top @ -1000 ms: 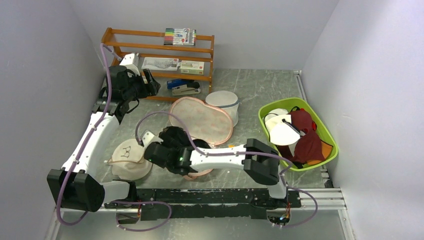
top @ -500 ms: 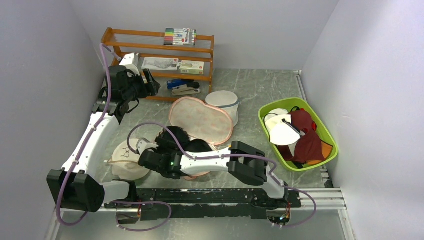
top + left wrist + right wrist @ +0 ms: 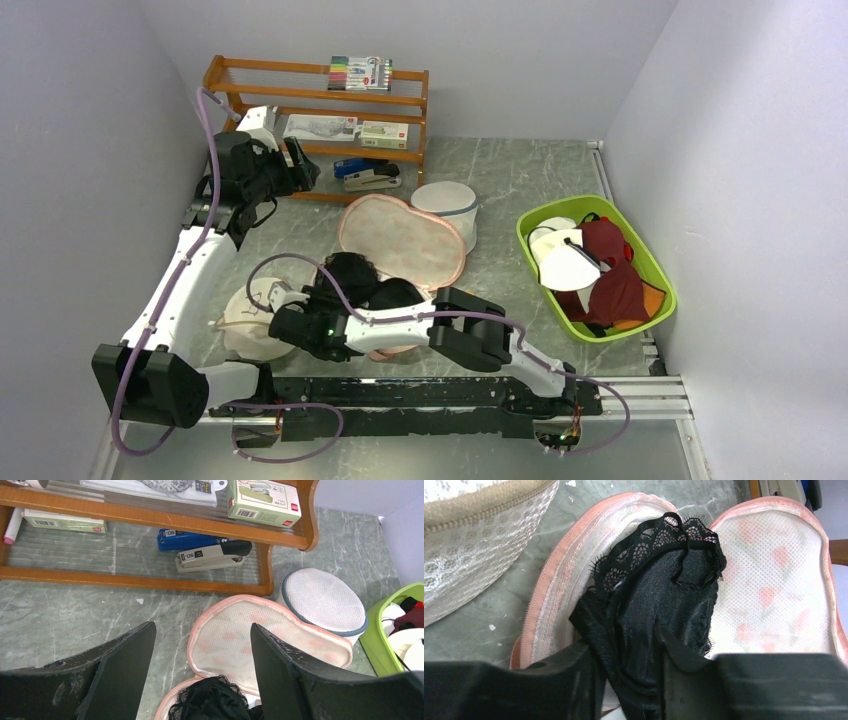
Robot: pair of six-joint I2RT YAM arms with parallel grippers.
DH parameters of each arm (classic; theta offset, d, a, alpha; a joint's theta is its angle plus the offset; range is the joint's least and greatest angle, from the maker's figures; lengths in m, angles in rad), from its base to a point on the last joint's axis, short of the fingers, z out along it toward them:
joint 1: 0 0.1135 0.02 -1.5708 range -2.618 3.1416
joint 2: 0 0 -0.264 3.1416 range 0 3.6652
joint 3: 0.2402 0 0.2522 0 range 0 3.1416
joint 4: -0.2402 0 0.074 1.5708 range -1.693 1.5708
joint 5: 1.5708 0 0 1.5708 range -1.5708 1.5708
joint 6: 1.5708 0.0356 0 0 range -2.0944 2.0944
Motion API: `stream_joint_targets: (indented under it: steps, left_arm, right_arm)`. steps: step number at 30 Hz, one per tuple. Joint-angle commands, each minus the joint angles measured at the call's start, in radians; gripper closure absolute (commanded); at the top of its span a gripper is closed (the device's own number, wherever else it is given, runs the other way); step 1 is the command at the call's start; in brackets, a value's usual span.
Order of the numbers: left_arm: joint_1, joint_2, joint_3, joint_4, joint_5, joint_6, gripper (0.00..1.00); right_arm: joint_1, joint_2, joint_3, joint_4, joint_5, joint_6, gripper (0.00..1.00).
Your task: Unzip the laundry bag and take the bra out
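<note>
The laundry bag lies unzipped at mid-table, its pinkish-beige mesh inside facing up. It also shows in the left wrist view and the right wrist view. A black lace bra lies over the bag's near lobe, partly out past its rim. My right gripper is closing on the bra, with black fabric between its fingers. My left gripper is open and empty, raised in front of the shelf. Its wrist view looks down on the bag and the bra's lace edge.
A round cream zipped mesh pouch lies just left of my right gripper, also in the right wrist view. A white mesh cylinder stands behind the bag. A wooden shelf with a stapler is at the back. A green basket of garments sits right.
My right arm has lowered and turned its gripper, which is now closing on the black bra. My left arm has stayed still.
</note>
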Motion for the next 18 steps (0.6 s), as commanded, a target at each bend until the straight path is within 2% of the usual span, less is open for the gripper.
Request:
stream_joint_targets:
  steps: [1, 5, 7, 11, 18]
  left_arm:
    - [0.004, 0.002, 0.017, 0.018, 0.008, 0.008, 0.2]
    - [0.004, -0.001, -0.003, 0.042, -0.012, 0.012, 0.2]
    - [0.004, 0.011, -0.003, 0.035, -0.026, 0.018, 0.2]
    - [0.004, 0.032, 0.012, 0.014, -0.042, 0.036, 0.2]
    - [0.004, 0.001, -0.004, 0.04, -0.032, 0.047, 0.19]
  right_arm:
    - [0.001, -0.024, 0.047, 0.003, 0.034, 0.0, 0.72]
    - [0.002, -0.082, 0.023, 0.01, 0.029, 0.02, 0.91]
    - [0.002, -0.13, -0.025, 0.052, 0.032, 0.026, 0.97]
    - [-0.001, -0.217, -0.109, 0.139, 0.019, 0.032, 1.0]
    - [-0.003, -0.293, -0.138, 0.116, 0.027, 0.059, 1.0]
